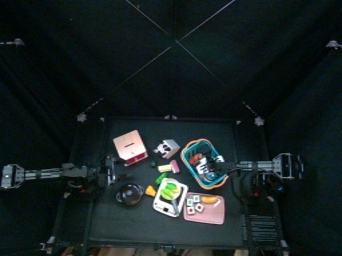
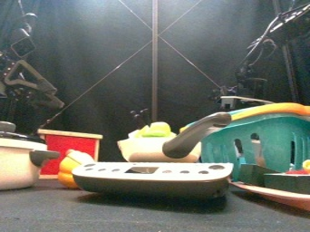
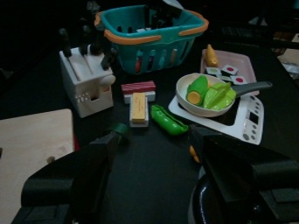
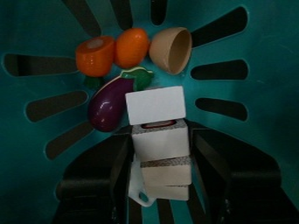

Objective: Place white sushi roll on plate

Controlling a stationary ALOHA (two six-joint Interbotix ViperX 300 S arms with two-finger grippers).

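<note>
Inside the basket [image 4: 35,131], white sushi roll [image 4: 156,107] sits just ahead of right gripper [image 4: 162,147]; fingers spread, empty, straddling white pieces; left gripper [image 3: 158,142] open, idle

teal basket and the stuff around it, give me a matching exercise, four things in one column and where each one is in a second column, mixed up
Things:
1. eggplant
2. small pan of greens
3. knife block
4. sushi plate

Places:
A. on the white toy stove
B. inside the teal basket
C. on the table beside the teal basket, on the same side as the stove
D. standing on the table next to the basket, by the wooden box

Pairs: 1-B, 2-A, 3-D, 4-C
</note>
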